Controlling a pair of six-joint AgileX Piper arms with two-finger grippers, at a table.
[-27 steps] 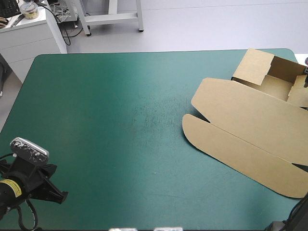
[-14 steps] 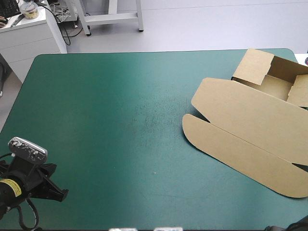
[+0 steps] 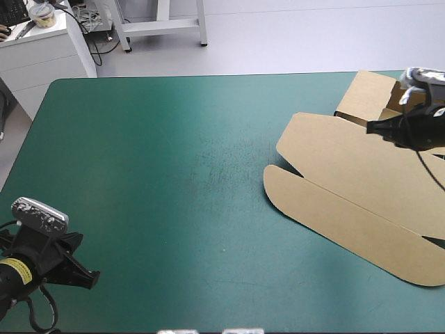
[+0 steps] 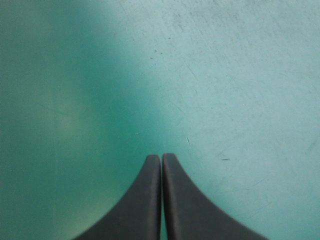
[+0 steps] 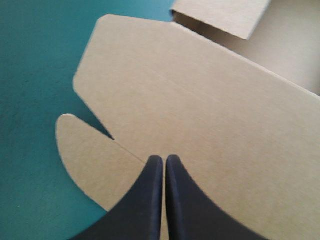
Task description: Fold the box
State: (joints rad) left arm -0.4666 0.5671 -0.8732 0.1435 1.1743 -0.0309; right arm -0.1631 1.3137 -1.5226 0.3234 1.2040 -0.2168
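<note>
The worktop (image 3: pixel 42 132), under its teal-green cover (image 3: pixel 174 181), is bare across most of its width. The brown box (image 3: pixel 348 174) lies along its right side and reaches toward the far right corner. The box's largest part is the lid (image 3: pixel 361 163), lying flat on the cover. A long rounded flap (image 3: pixel 334 219) joins the lid at a crease on the near side. Beyond the lid stands the tray (image 3: pixel 379 97), with its walls raised and its top open.

The right end effector (image 3: pixel 375 127) hangs over the lid close to the tray. Its two black fingers are pressed together into one point and grip nothing. In the right wrist view the tip lies over the lid near the notch where the flap begins. The left end effector (image 3: pixel 87 280) sits at the near left corner, well apart from the box, fingers likewise together over bare cover.

The step in hand seems to be moving the right end effector clear above the open box. With its fingers together, the right end effector can only press or push. To lift an edge, the fingers would have to part and pinch the board at its free rim. Press along the scored line, not beside it, so the board bends cleanly. The board is probably light and may slide on the cover, so bringing the left end effector across to hold the lid down would likely help.
</note>
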